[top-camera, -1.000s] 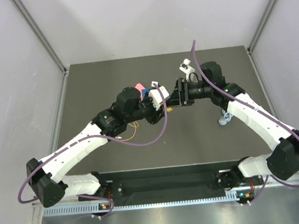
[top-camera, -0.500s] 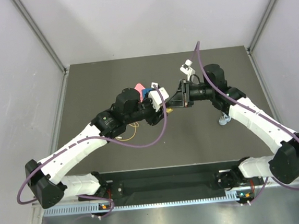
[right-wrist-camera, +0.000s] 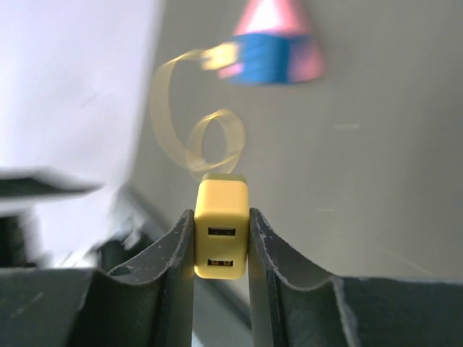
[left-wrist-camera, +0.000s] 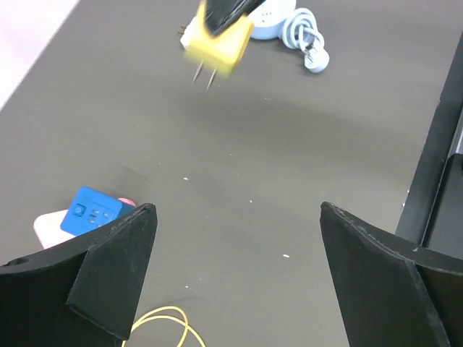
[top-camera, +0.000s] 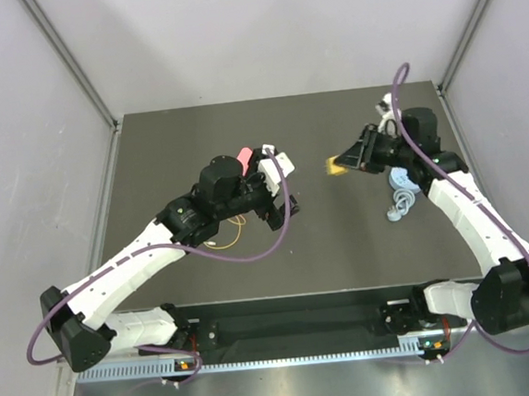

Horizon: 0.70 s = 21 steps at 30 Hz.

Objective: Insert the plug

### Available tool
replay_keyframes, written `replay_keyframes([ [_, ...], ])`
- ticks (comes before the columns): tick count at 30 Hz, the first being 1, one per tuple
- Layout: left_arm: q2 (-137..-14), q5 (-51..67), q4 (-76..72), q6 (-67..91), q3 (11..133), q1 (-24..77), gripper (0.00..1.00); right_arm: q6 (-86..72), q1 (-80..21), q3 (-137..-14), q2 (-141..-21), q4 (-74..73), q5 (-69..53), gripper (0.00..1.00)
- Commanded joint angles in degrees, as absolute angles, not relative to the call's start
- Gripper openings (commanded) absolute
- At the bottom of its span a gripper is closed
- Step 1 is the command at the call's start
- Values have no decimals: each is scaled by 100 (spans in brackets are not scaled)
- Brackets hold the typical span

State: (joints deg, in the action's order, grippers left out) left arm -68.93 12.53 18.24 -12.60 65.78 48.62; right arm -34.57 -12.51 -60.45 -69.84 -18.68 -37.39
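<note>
My right gripper [top-camera: 346,160] is shut on a yellow plug-in charger [top-camera: 334,164] and holds it above the table. The right wrist view shows the charger [right-wrist-camera: 221,238] clamped between both fingers, its two USB ports facing the camera. In the left wrist view the charger [left-wrist-camera: 219,45] hangs in the air with its two prongs pointing down. My left gripper [top-camera: 279,201] is open and empty [left-wrist-camera: 235,271]. A blue, pink and white socket block [left-wrist-camera: 90,210] lies on the table by the left finger. It also shows in the right wrist view [right-wrist-camera: 271,43], blurred.
A thin yellow cable [top-camera: 237,226] loops on the table under the left arm. A coiled light-blue cable with a white adaptor [top-camera: 400,193] lies at the right. The dark table [top-camera: 343,247] is walled on three sides.
My right gripper has pulled away to the right and back with the yellow charger, leaving the left gripper, which it met at the centre. The left arm barely moved.
</note>
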Motion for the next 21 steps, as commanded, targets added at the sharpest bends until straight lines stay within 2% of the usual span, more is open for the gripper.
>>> replay_keyframes([
  [1, -6653, 1047, 1775, -1275, 6583, 4852, 99, -2787, -774, -6327, -6855, -2959, -2000, 0],
  [2, -6688, 707, 1801, -1240, 6592, 4852, 99, -2682, -626, -6450, -6899, -3110, -1099, 0],
  [8, -6794, -702, 1846, -976, 6522, 4895, 99, -2515, -124, -6880, -7461, -3708, 937, 0],
  [13, -6408, -449, 1591, -914, 6127, 4922, 99, -1636, -44, -7233, -8147, -3656, 1300, 0],
  [14, -6364, -422, 1521, -888, 6082, 4931, 99, -1513, -44, -7312, -8243, -3682, 1692, 0],
  [21, -6381, -580, 1362, -782, 5871, 5097, 98, -1477, 922, -7471, -8964, -3657, 2082, 0],
])
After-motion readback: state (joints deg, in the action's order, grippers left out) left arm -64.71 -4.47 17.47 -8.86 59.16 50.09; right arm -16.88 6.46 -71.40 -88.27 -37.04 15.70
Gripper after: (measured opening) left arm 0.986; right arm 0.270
